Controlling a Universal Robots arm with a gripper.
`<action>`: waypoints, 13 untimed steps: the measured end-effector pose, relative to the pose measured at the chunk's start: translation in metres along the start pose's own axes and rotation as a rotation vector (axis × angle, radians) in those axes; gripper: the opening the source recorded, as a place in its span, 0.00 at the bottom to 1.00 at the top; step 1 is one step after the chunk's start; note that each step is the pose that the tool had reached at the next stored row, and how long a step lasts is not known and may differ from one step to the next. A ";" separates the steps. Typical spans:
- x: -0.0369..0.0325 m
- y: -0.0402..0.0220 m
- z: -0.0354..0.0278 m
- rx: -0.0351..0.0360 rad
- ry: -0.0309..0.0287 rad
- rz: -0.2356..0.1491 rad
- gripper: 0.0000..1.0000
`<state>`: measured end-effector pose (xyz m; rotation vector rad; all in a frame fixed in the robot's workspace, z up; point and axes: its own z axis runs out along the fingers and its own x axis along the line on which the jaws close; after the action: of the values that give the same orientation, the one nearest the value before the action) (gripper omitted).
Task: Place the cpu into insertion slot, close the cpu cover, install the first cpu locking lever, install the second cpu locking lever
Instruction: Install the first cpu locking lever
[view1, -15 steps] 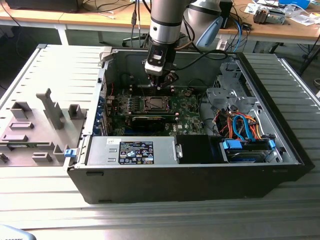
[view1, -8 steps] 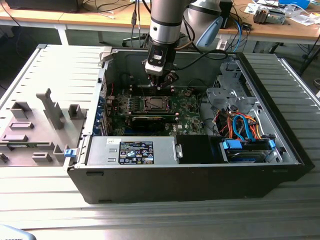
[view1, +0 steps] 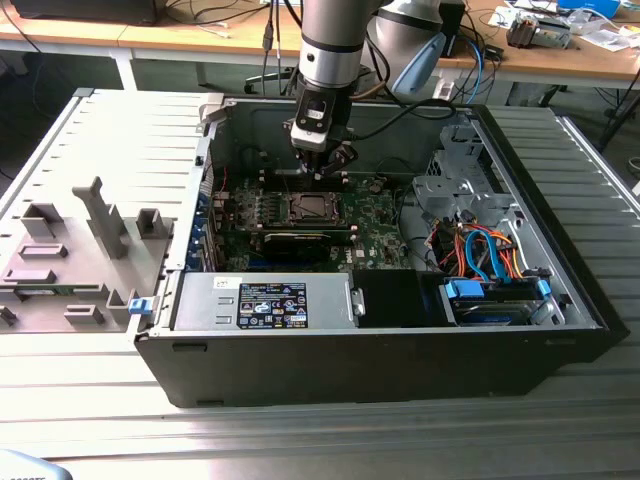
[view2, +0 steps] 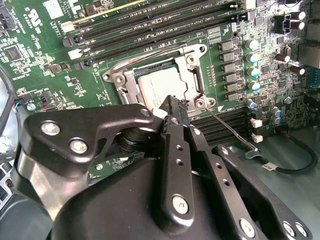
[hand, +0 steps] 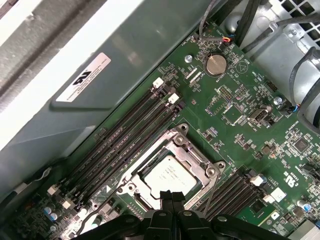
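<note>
Silver-grey cpu (hand: 167, 175) lies framed by the closed cpu cover (hand: 200, 159); jaws pressed together, empty.

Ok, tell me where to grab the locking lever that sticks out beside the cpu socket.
Probably its hooked free end, from above, pinching across the thin rod. The locking lever runs out from a corner of the cpu cover over the black slots, so that end looks clear; the other end is anchored.

Open air above the insertion slot (hand: 192, 152); memory slots (hand: 125, 145) on 2 sides, perhaps a lever (view2: 231, 129) alongside.
</note>
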<state>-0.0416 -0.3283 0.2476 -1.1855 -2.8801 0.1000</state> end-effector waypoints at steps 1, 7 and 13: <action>0.0000 0.0000 0.0000 0.0000 0.0000 -0.001 0.11; 0.0000 0.0000 0.0000 -0.0001 -0.0006 -0.009 0.11; 0.0000 0.0000 0.0000 -0.0001 -0.0010 -0.015 0.11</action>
<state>-0.0416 -0.3283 0.2476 -1.1644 -2.8892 0.1002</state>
